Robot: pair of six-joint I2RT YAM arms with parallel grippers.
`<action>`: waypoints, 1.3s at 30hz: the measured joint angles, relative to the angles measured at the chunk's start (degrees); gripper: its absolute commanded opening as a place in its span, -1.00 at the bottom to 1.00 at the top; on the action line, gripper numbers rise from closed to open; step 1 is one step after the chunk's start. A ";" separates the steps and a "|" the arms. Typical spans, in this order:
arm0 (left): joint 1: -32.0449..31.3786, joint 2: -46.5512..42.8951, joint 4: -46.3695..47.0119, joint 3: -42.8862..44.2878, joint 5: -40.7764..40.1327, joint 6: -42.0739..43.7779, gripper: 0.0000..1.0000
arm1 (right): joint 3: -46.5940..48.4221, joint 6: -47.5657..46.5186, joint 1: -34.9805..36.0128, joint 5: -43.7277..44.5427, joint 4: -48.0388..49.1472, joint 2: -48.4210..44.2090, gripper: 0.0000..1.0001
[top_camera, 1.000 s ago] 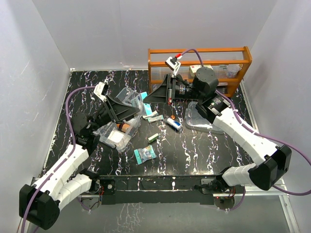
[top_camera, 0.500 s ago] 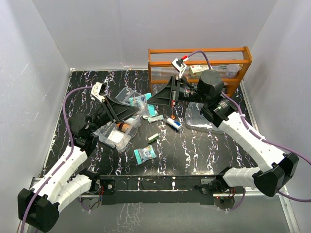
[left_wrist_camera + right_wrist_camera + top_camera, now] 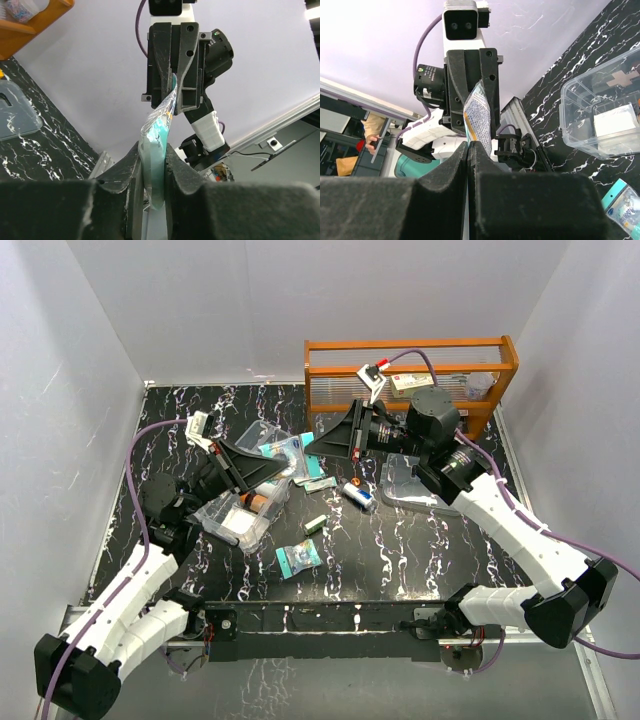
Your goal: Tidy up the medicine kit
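Note:
A teal-and-white medicine packet (image 3: 297, 451) hangs in the air between my two grippers, above the table's middle left. My left gripper (image 3: 288, 464) is shut on its teal end (image 3: 159, 127). My right gripper (image 3: 308, 443) is shut on the thin edge of its other end (image 3: 479, 115). Each wrist view shows the opposite gripper facing it across the packet. The medicine kit's clear box (image 3: 240, 518) sits below the left gripper with an orange bottle (image 3: 258, 502) inside. Its clear lid (image 3: 408, 486) lies flat under the right arm.
Loose on the black marbled table are a blue-and-white bottle (image 3: 357, 495), a small green packet (image 3: 316, 524), a teal packet (image 3: 298, 558) and flat packets (image 3: 318, 482). A clear tray (image 3: 262, 435) lies behind the box. The orange rack (image 3: 410, 375) stands at the back.
My left gripper's jaws have shut on the teal packet that the right gripper holds. The right arm has shifted slightly right and steadied.

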 measured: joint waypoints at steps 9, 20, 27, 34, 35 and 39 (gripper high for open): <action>0.07 0.94 -22.82 8.39 -1.31 18.23 -0.75 | -0.02 -3.41 -2.01 2.25 -6.05 -0.13 0.24; 3.06 17.77 -75.01 33.51 -19.39 58.23 -0.73 | -3.65 -7.96 -6.21 9.31 -15.21 -1.33 0.15; 4.98 25.86 -89.88 34.86 -26.40 70.14 -0.79 | -4.55 -8.07 -6.23 9.20 -16.55 -1.14 0.11; 7.32 25.35 -93.39 34.86 -31.63 74.10 -0.89 | -4.59 -8.02 -6.23 8.31 -16.61 -0.09 0.09; 7.48 25.20 -93.50 34.58 -31.34 74.69 -0.97 | -4.61 -7.93 -6.23 8.22 -16.59 0.00 0.09; 7.45 25.14 -93.92 33.38 -30.40 77.40 -1.00 | -4.68 -7.58 -6.23 7.58 -16.44 0.20 0.08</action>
